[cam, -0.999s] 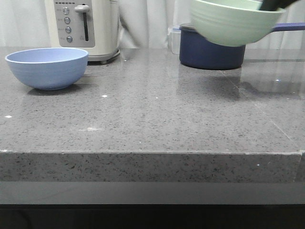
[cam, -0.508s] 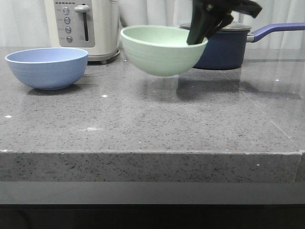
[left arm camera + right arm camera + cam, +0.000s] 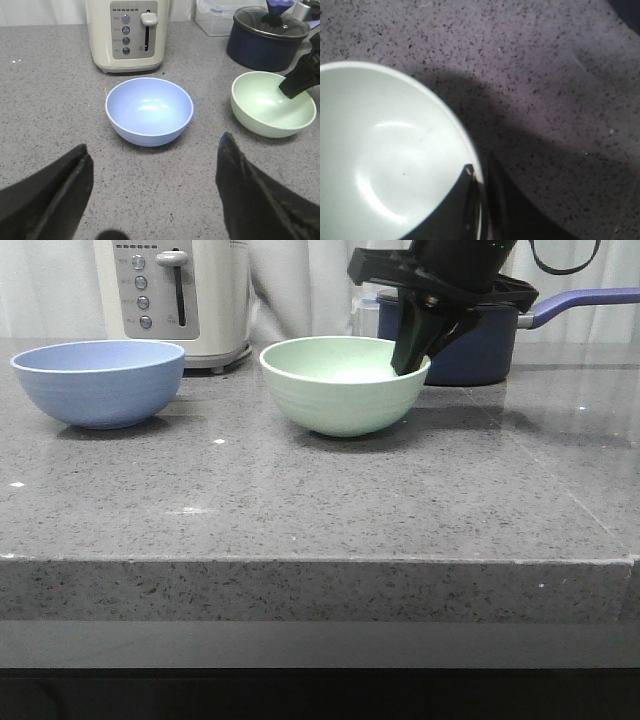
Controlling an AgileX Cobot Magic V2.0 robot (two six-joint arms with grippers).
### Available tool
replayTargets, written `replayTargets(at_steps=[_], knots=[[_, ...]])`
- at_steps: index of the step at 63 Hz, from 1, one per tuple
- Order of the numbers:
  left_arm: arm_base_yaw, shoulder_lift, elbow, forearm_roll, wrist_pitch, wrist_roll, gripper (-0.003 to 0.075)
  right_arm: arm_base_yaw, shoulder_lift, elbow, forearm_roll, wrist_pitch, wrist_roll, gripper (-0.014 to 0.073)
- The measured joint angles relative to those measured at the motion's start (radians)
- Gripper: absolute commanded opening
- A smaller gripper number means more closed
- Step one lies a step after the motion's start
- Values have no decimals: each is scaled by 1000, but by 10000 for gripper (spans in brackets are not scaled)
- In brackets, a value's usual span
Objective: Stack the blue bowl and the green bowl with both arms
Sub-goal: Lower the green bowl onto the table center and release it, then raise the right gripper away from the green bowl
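Here the right gripper (image 3: 410,362) pinches the rim of the smooth, matte mint green bowl (image 3: 340,390).

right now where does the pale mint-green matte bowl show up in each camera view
Front view: the pale mint-green matte bowl sits on the counter near the middle, with the right gripper clamped on its rim.
Left wrist view: at the right edge, beside the pale periwinkle-blue matte bowl.
Right wrist view: it fills the lower left, a finger over its rim.
Shared landmark: the dark navy lidded saucepan, behind the green bowl in the front and left wrist views.
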Motion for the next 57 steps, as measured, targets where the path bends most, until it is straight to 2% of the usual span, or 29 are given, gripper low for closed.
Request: replayTargets(at_steps=[9, 15, 28, 39, 48, 57], knots=[[0, 0, 0, 0, 0, 0, 512, 0, 0, 0, -1, -4, 2, 257], [0, 0, 0, 0, 0, 0, 512, 0, 0, 0, -1, -8, 2, 286], [0, 0, 0, 0, 0, 0, 511, 0, -32, -3, -2, -8, 2, 286], [0, 0, 0, 0, 0, 0, 511, 0, -141, 3, -22, 35, -48, 279], [0, 0, 0, 0, 0, 0, 511, 0, -272, 85, -30, 40, -83, 279], [0, 0, 0, 0, 0, 0, 511, 0, -389, 240, -34, 1, -94, 279]])
